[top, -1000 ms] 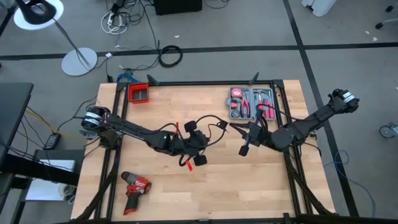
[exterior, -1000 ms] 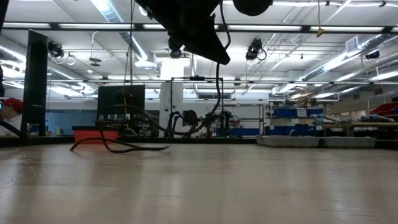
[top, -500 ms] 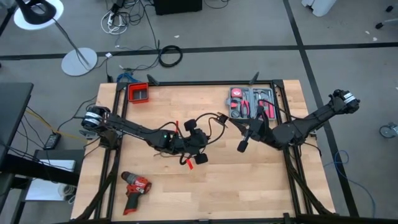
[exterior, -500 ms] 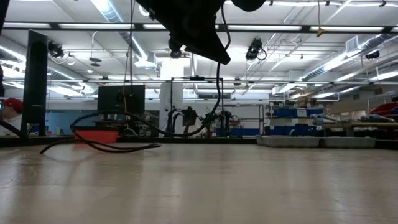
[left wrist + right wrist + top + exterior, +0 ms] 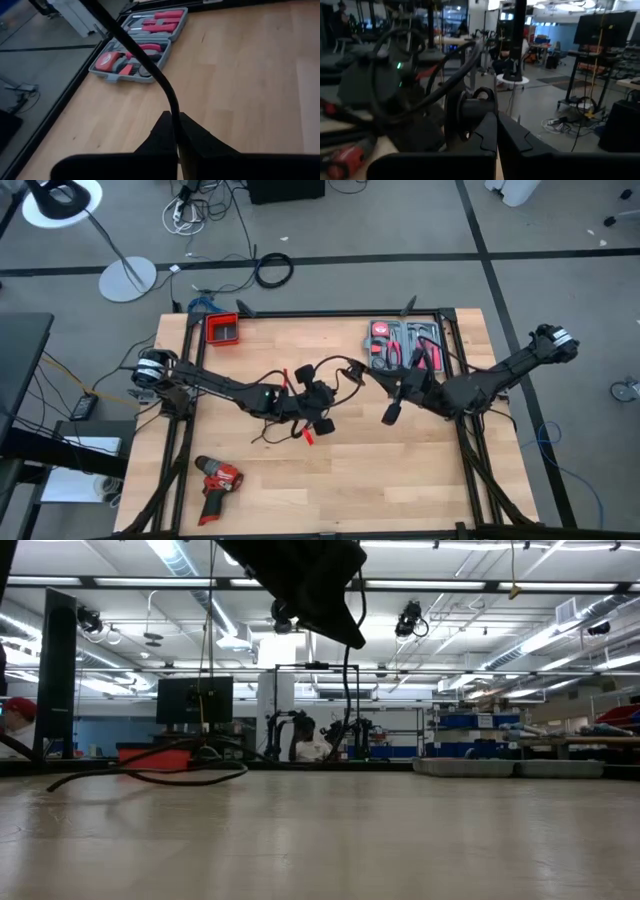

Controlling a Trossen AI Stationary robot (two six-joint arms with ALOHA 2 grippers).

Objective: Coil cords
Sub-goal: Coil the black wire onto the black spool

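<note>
Left gripper [image 5: 176,137] is pinching the cord [image 5: 150,70] between pressed-together fingers, mid-table. Right gripper [image 5: 392,414] is also closed, clamping the cord's plug end [image 5: 470,112] near the tool case [image 5: 405,345]. Loose loops are trailing on the table [image 5: 400,480]. Risk: the 2 arms pulling apart could be yanking the cord taut, slipping it, or snagging loops on the left arm.

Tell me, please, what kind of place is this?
Probably a robotics lab or workshop: two arms work at a wooden table holding a tool kit and red drill, with monitors and shelving behind.
</note>
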